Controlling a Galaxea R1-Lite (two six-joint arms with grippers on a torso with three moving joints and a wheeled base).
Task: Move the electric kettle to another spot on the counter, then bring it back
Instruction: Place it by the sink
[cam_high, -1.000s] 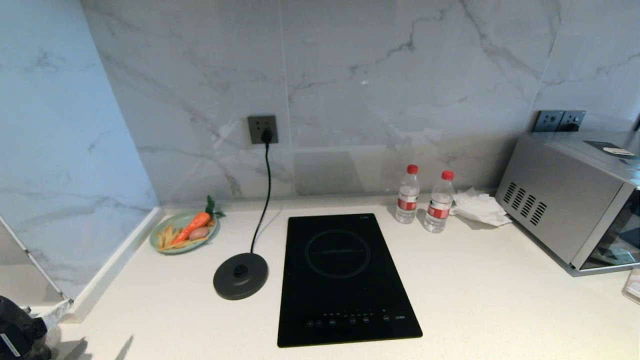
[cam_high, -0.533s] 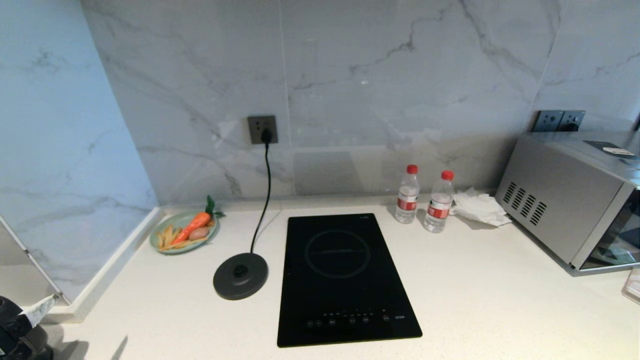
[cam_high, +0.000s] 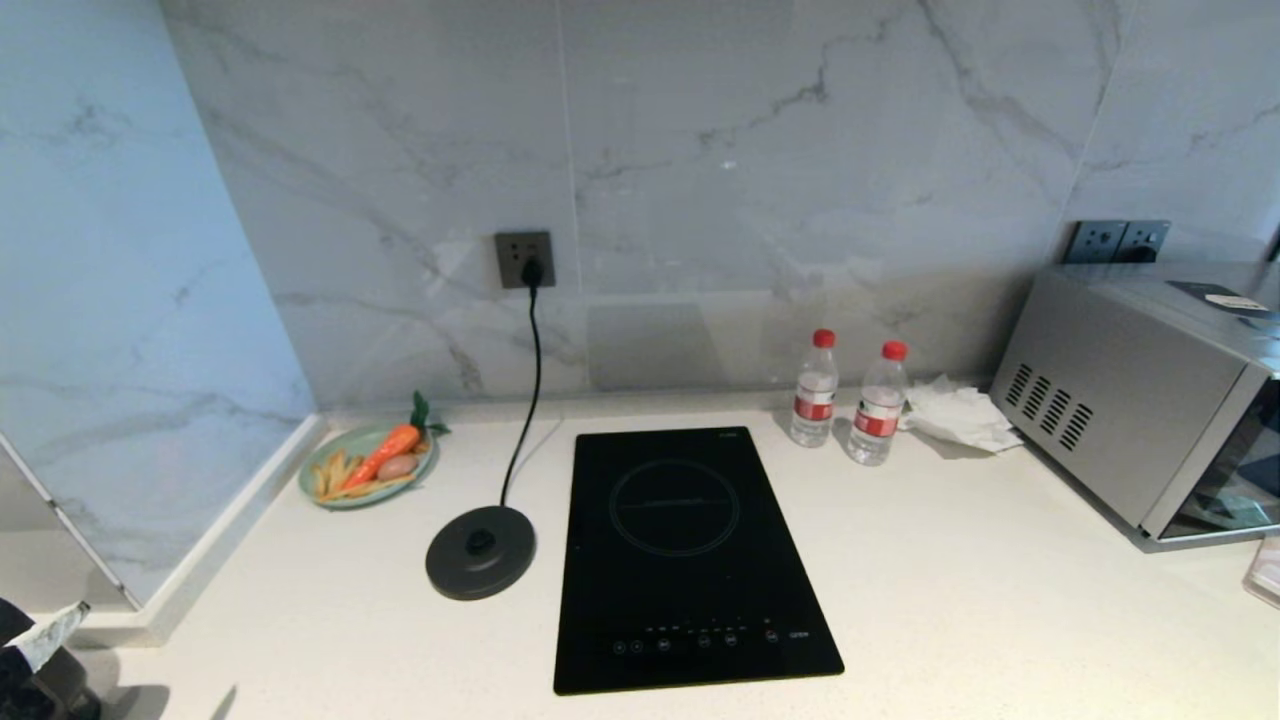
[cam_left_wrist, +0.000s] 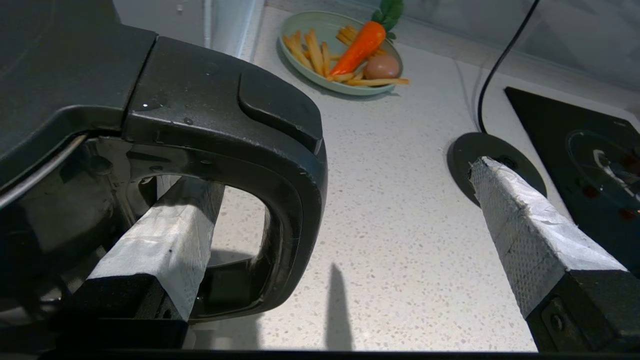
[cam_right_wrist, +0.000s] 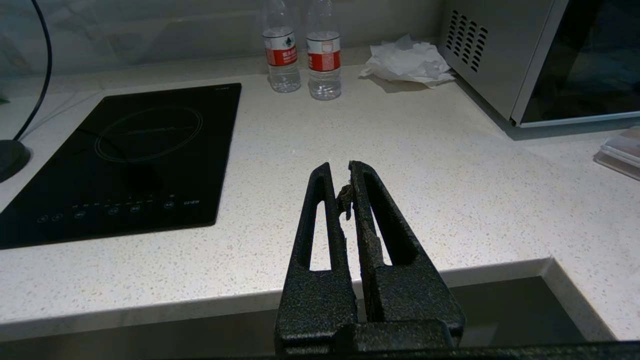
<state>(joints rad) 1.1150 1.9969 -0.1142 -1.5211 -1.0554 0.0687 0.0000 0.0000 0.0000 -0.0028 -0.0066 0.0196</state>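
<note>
With one finger through the electric kettle (cam_left_wrist: 150, 115) handle, the left end effector (cam_left_wrist: 345, 210) gapes wide over the counter (cam_left_wrist: 400, 240) near its left edge.

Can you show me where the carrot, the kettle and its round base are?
carrot (cam_left_wrist: 361, 44), left wrist view, orange body.
electric kettle (cam_left_wrist: 280, 165), left wrist view, loop handle.
kettle base (cam_high: 481, 552), head view, disc top.

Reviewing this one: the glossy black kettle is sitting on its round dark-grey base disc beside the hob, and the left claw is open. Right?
Not quite. The round dark-grey base disc beside the black glass hob is bare in the head view. The left wrist view shows the glossy black kettle off it, near the counter's left end, one finger of the open left claw through its loop handle.
</note>
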